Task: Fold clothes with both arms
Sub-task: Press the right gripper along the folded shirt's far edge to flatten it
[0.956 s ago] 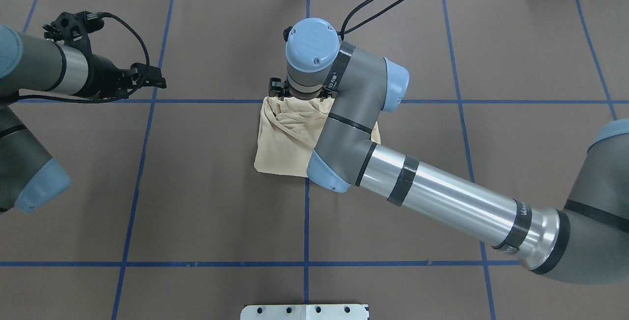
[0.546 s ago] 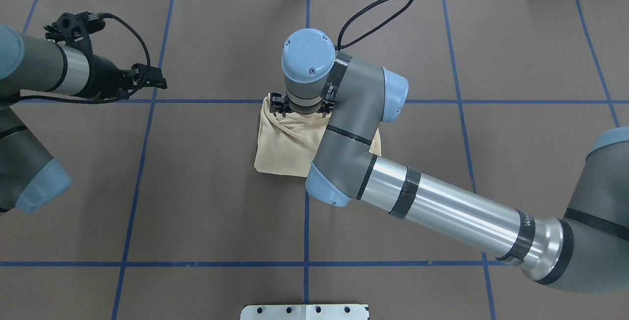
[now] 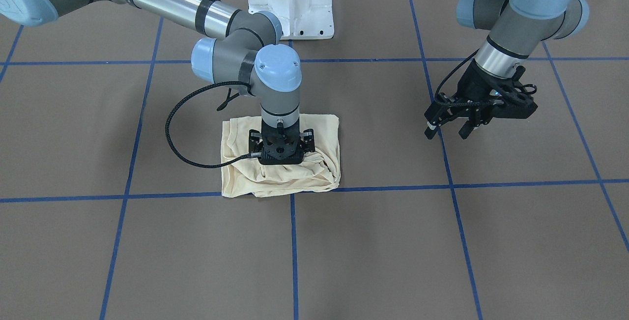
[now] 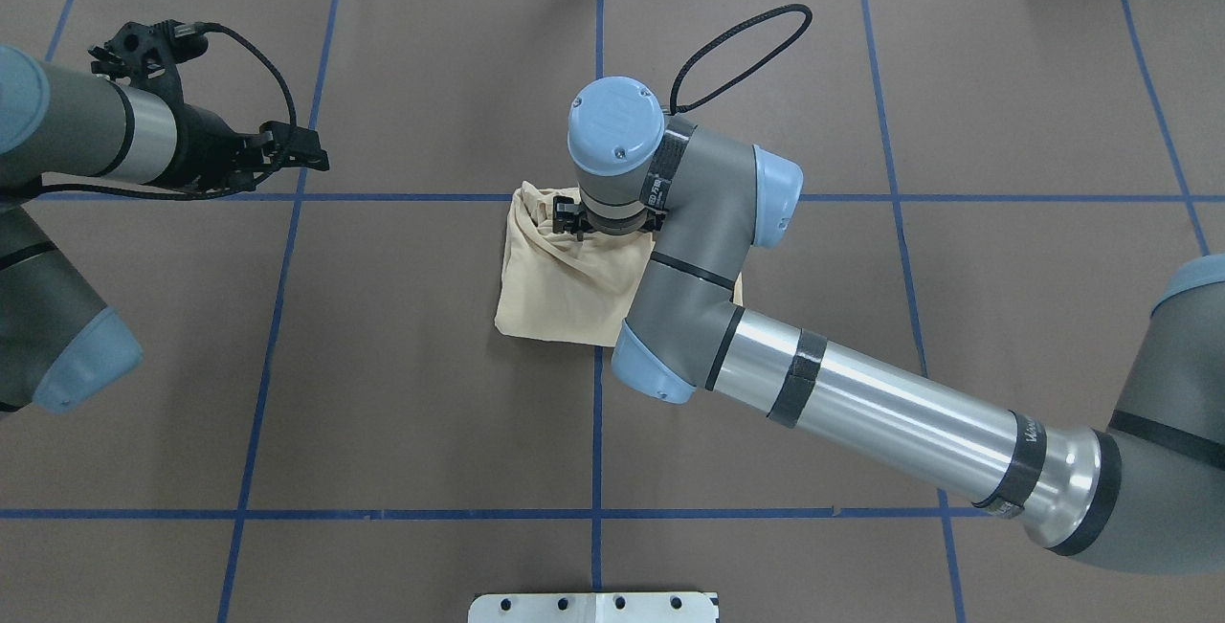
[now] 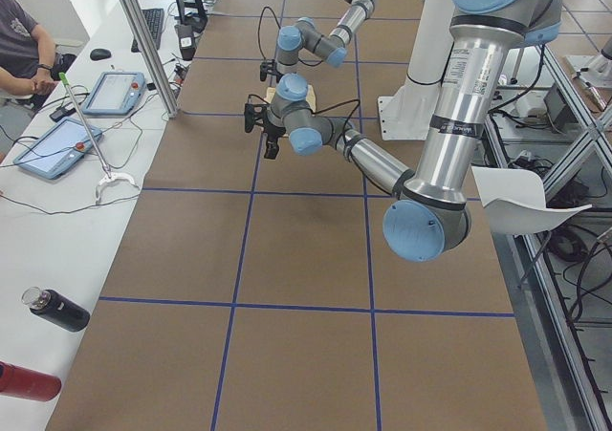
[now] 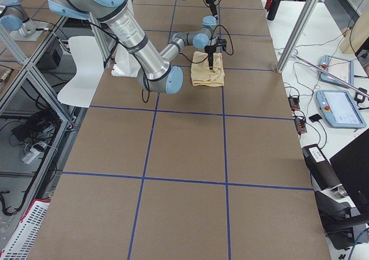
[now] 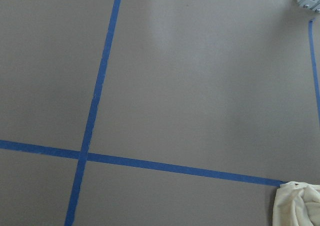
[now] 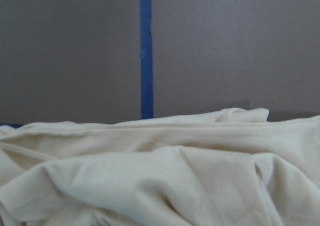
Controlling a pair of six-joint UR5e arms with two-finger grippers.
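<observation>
The cream T-shirt point(image 3: 236, 175) sits near the middle of the counter point(image 4: 431, 393), folded into a rough rectangle; it lies across the centre line of blue tape point(image 4: 596, 432), and its far edge runs along a cross line; that far edge is bunched and wrinkled, while the side nearer the robot lies flatter; no print shows on the visible fabric. Right on top of it, the right gripper point(image 3: 280, 155) points straight down from a vertical wrist and presses into the wrinkled part; I cannot tell whether its fingers pinch cloth or stand apart; the right wrist camera sees only creased fabric close up, with brown counter and a tape line beyond. The right arm point(image 4: 861, 393) reaches in long from the robot's right, with a black cable point(image 3: 169, 128) looping off its wrist. Well apart, on the robot's left, the left gripper point(image 3: 448, 132) hangs over bare counter; its fingers point(image 3: 432, 126) are spread and hold nothing; the left arm point(image 4: 86, 135) is drawn in near the edge; its wrist camera catches only a corner of the shirt. The white pedestal point(image 3: 290, 0) stands behind.
</observation>
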